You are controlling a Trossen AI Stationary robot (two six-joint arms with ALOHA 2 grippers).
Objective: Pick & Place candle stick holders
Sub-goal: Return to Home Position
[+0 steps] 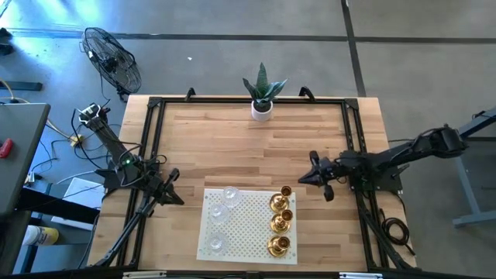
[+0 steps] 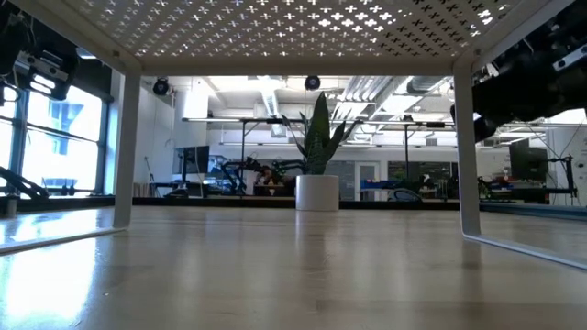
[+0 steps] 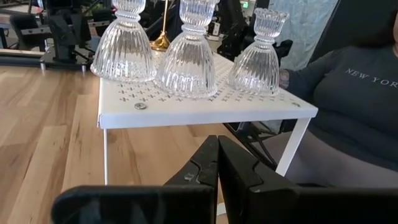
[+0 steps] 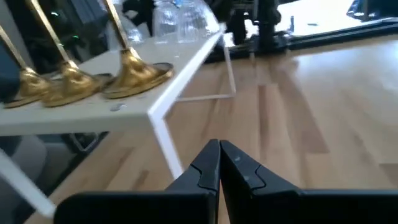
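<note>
Three clear glass candle stick holders (image 3: 186, 56) stand in a row on the left side of a white perforated shelf (image 1: 248, 226); they also show in the high view (image 1: 221, 213). Three gold brass holders (image 1: 280, 223) stand in a row on its right side, their round bases on the shelf (image 4: 134, 74). My left gripper (image 1: 177, 194) is shut and empty, just left of the shelf. My right gripper (image 1: 314, 178) is shut and empty, right of the shelf.
A white pot with a green plant (image 1: 263, 97) stands at the table's far edge, middle. A black frame rail (image 1: 151, 139) runs around the table. Bare wood (image 1: 248, 147) lies between the plant and the shelf. A person in a grey top (image 3: 354, 106) is beyond the table.
</note>
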